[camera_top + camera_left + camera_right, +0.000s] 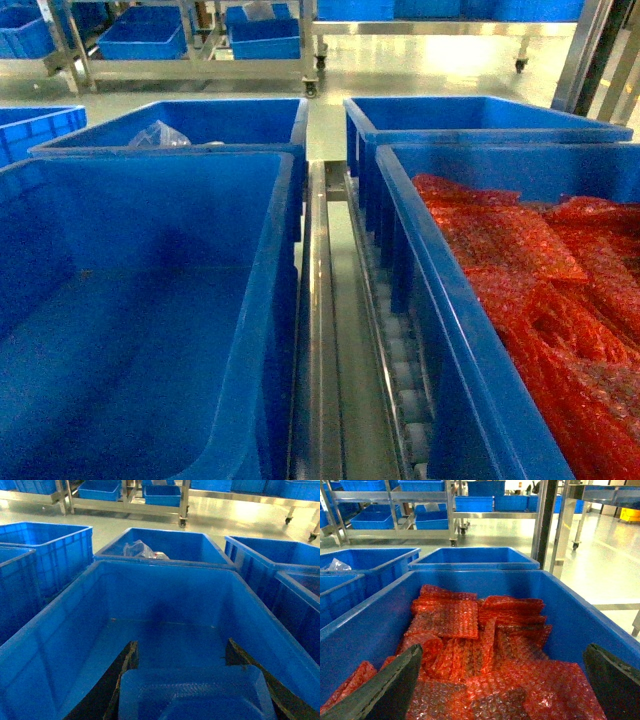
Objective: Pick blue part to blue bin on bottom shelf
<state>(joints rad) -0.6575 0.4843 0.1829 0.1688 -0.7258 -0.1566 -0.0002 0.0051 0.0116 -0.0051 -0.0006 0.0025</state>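
Note:
The blue part, a pale-blue moulded piece with a raised rim, fills the bottom of the left wrist view. My left gripper is shut on it, one dark finger against each side. It hangs over the smooth, bare inside of the large blue bin, which is the near left bin in the head view. The bin rests on the bottom shelf, whose white rollers and steel rail show beside it. My right gripper is open above red bubble wrap. Neither gripper shows in the head view.
The near right bin holds red bubble wrap. Behind stand two more blue bins; the left one holds a clear plastic bag, the right one shows nothing inside. Steel racks with blue crates line the far floor.

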